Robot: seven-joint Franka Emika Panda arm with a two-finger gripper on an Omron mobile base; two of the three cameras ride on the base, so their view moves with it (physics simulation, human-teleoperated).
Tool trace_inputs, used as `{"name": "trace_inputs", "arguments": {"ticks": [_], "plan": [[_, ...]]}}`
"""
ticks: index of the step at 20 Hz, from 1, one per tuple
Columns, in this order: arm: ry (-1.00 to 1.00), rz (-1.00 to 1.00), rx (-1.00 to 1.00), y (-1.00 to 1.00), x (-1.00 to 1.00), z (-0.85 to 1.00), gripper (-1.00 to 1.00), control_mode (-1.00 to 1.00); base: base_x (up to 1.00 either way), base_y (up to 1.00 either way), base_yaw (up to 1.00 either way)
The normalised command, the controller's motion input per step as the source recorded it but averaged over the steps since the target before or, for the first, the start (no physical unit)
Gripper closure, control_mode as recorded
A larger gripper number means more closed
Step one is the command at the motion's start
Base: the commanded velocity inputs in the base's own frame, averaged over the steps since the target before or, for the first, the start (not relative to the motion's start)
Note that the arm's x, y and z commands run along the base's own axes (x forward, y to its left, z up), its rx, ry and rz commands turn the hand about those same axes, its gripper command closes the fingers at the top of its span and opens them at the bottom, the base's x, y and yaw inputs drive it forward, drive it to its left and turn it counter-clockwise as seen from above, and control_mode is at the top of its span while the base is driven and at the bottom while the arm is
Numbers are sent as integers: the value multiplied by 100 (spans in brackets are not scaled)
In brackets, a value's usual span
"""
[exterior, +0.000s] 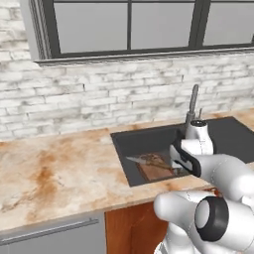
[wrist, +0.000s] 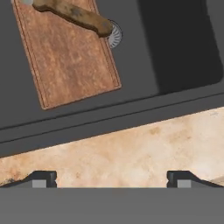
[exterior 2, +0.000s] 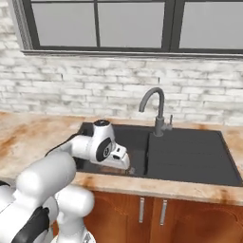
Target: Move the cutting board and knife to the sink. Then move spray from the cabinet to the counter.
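Observation:
The cutting board (wrist: 70,57) lies flat on the floor of the dark grey sink (wrist: 175,43). The knife (wrist: 74,15) rests across it, brown handle toward the round drain. In the left base view the cutting board (exterior: 156,170) and knife (exterior: 146,159) lie in the left basin of the sink (exterior: 144,141), partly behind my hand. My gripper (wrist: 112,179) hangs open and holds nothing, above the beige counter (wrist: 122,153) strip at the sink's front rim. The spray and the cabinet are out of view.
A curved faucet (exterior 2: 156,104) stands behind the sink's divider, with a brick wall and a window behind it. Blotchy counter (exterior: 59,168) stretches to the left. Below are wooden doors with silver handles (exterior 2: 141,210) and a grey drawer front (exterior: 49,230).

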Motion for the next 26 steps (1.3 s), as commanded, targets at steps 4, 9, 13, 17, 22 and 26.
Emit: {"name": "trace_inputs", "arguments": {"ticks": [4,9,13,17,22,26], "plan": [[0,0,0,0,0,0,-100,100,0,11,-96],[0,0,0,0,0,0,-100,100,0,10,-97],[0,0,0,0,0,0,-100,100,0,10,-97],[0,0,0,0,0,0,-100,100,0,10,-96],[0,0,0,0,0,0,-100,100,0,8,-96],[0,0,0,0,0,0,-100,100,20,-2,-51]]}}
